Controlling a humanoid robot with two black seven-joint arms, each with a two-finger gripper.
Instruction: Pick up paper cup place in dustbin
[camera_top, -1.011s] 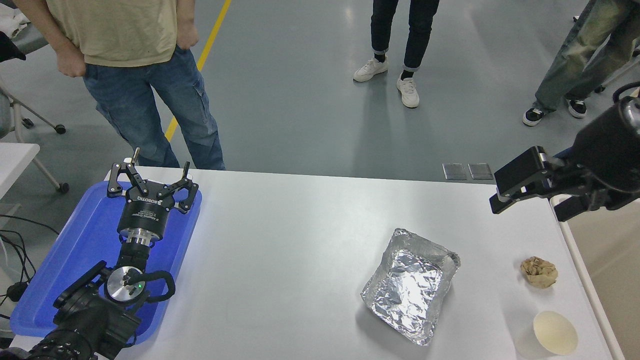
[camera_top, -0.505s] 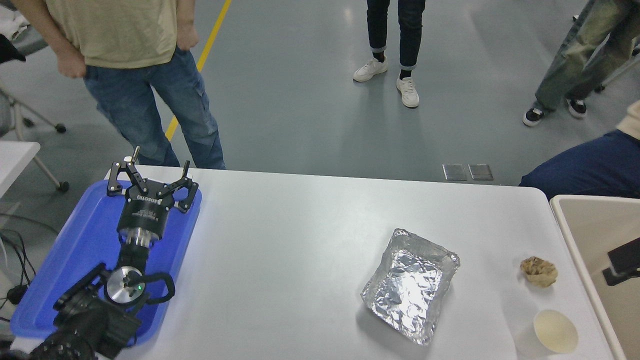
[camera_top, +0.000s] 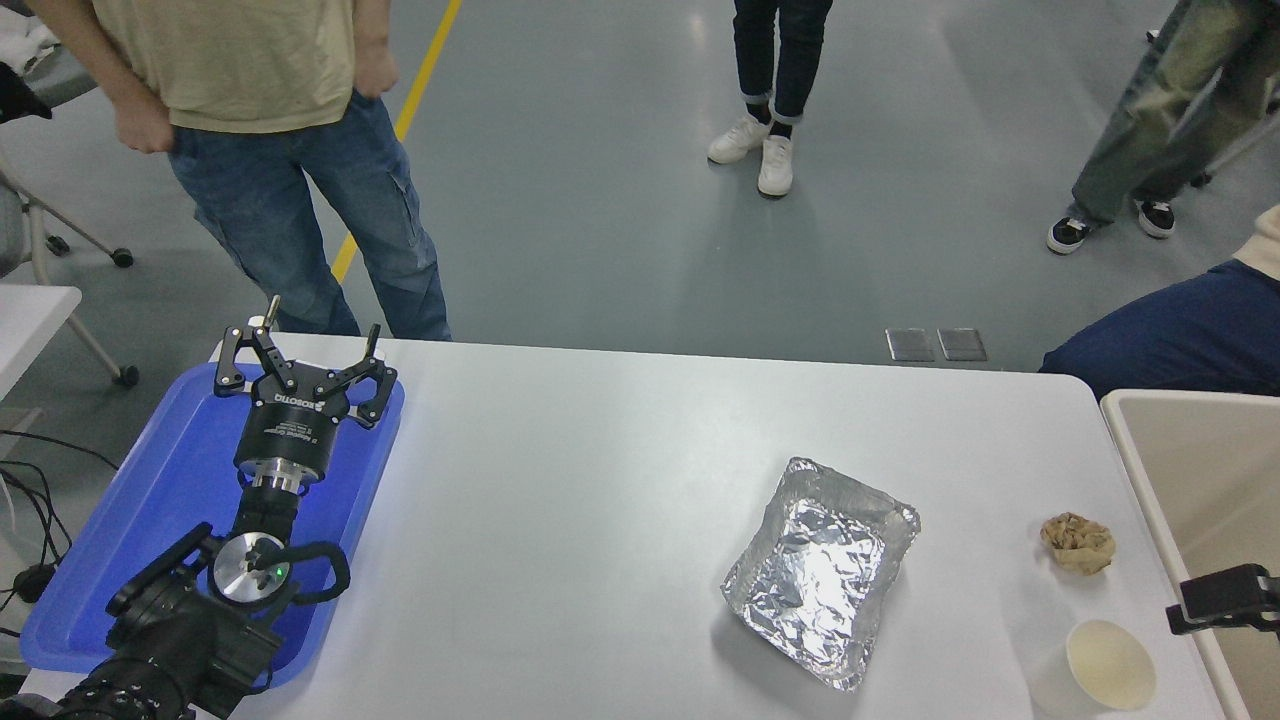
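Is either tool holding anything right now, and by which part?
Nothing. The left tool is open over the blue tray; the paper cup stands untouched beside the right tool.

White lettering reading "ROBOTIQ" stands on the black body of the left end effector, near the bench's far left corner; smaller print beneath is illegible.

The paper cup stands upright at the table's near right corner, the brown paper ball behind it. The right gripper enters at the right edge over the dustbin's rim, its fingers partly in frame. The left gripper hangs spread over the blue tray.
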